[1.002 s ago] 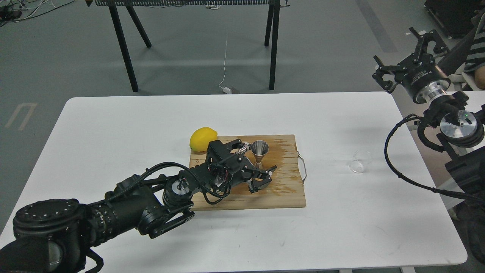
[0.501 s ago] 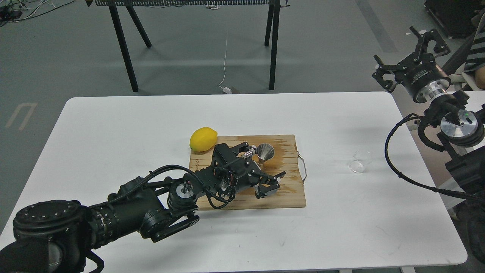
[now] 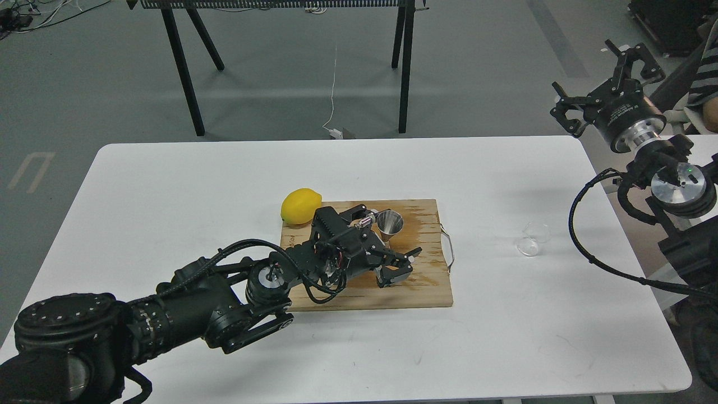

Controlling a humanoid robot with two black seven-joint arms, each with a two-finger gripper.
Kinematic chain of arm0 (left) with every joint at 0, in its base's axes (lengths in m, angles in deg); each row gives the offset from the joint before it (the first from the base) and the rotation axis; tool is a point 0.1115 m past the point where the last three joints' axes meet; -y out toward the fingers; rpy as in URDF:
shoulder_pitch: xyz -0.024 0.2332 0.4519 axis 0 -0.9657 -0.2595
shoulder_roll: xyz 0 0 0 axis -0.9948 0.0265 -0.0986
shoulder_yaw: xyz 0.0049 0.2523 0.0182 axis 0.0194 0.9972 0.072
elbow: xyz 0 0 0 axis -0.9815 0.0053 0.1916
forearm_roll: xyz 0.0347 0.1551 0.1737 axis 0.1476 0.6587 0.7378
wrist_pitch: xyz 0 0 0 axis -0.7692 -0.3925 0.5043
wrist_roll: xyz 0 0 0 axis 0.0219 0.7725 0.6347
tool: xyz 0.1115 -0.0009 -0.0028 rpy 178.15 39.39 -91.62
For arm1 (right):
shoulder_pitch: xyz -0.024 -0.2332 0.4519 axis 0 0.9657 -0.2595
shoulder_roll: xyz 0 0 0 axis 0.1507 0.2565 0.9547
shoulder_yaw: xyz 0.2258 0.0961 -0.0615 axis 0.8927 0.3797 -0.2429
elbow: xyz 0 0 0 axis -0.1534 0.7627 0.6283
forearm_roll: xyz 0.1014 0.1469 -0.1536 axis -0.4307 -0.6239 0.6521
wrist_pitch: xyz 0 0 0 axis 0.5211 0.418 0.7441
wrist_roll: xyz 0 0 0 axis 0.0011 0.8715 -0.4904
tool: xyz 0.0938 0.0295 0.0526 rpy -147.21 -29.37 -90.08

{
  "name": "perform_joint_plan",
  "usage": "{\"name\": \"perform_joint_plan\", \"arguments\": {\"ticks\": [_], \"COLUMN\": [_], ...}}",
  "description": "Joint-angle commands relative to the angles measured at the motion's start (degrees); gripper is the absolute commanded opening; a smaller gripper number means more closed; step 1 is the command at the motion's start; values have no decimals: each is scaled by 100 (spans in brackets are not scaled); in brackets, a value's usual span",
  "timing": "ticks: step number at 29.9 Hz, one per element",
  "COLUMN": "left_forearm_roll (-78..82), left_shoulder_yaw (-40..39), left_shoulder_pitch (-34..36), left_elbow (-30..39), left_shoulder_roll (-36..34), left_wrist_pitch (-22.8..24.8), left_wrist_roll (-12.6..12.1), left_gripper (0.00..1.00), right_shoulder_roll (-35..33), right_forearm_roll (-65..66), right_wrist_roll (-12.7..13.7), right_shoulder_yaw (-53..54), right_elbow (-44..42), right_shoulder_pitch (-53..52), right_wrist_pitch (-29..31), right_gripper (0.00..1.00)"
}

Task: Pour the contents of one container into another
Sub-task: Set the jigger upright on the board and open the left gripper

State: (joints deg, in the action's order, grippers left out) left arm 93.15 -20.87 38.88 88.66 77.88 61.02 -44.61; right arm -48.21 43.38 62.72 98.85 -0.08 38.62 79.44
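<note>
While the left gripper [image 3: 387, 238], fingers spread, flanked the tilted jigger [image 3: 390, 223] on the board [image 3: 432, 280], it needed squaring before closing; the right gripper [image 3: 597, 78] hung open, well above the glass cup [image 3: 532, 238].

A yellow lemon [image 3: 301, 206] sits at the far left corner of a wooden cutting board [image 3: 426, 280], touching its edge. The board lies mid-way across a white desk [image 3: 168, 185], with a black-legged frame [image 3: 190, 84] standing on the grey floor behind.
</note>
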Motion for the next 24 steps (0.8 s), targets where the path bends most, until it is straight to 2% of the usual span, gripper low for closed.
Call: {"name": "perform_joint_plan", "arguments": {"ticks": [1, 15, 24], "left_forearm_roll": [0, 0, 0], "left_shoulder_yaw": [-1, -27, -45], "left_shoulder_pitch": [26, 9, -70], "left_elbow": [-1, 113, 816], "left_shoulder_roll": [-104, -578, -1158], "left_wrist_pitch": [20, -51, -77], "left_wrist_roll": [-1, 61, 61], "left_gripper": [98, 98, 98], "right_shoulder_roll": [-8, -8, -35], "right_forearm_roll": [0, 0, 0], "right_wrist_roll": [3, -6, 3], "right_shoulder_yaw": [8, -1, -1], "right_elbow": [8, 8, 8], "right_shoulder_pitch": [-9, -9, 0], "right_wrist_pitch": [1, 1, 1], "right_gripper": [99, 99, 99]}}
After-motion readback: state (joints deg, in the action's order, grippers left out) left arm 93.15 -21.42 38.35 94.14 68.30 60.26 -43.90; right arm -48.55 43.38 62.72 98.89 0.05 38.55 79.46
